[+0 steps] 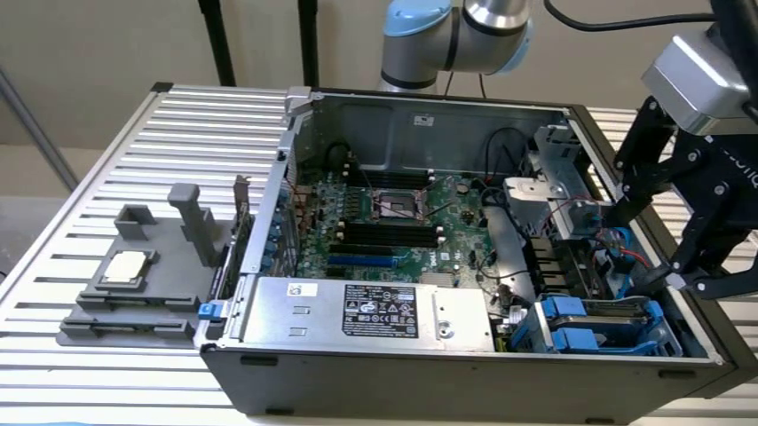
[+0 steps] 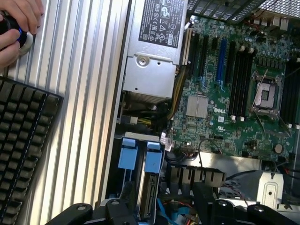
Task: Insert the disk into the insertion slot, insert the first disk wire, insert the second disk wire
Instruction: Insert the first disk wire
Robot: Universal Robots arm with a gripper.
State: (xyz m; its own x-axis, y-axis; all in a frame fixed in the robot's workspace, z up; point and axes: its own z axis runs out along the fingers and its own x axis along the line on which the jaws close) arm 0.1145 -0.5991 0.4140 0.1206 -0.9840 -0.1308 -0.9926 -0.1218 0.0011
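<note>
My black tool (image 1: 654, 253) hangs released, jaws spread wide with nothing between them, over the exterior view's right end of the open grey computer case (image 1: 474, 390), which stands on the slatted metal worktop (image 1: 106, 169). Just below the tool is the blue-grey plastic drive cage with bright blue clips (image 1: 658, 335). The silver-grey hard drive in its blue carrier (image 2: 150, 197) looks seated inside that bay, its connector edge exposed. A hand (image 2: 16, 23) rests near a black keyboard (image 2: 23, 140).
</note>
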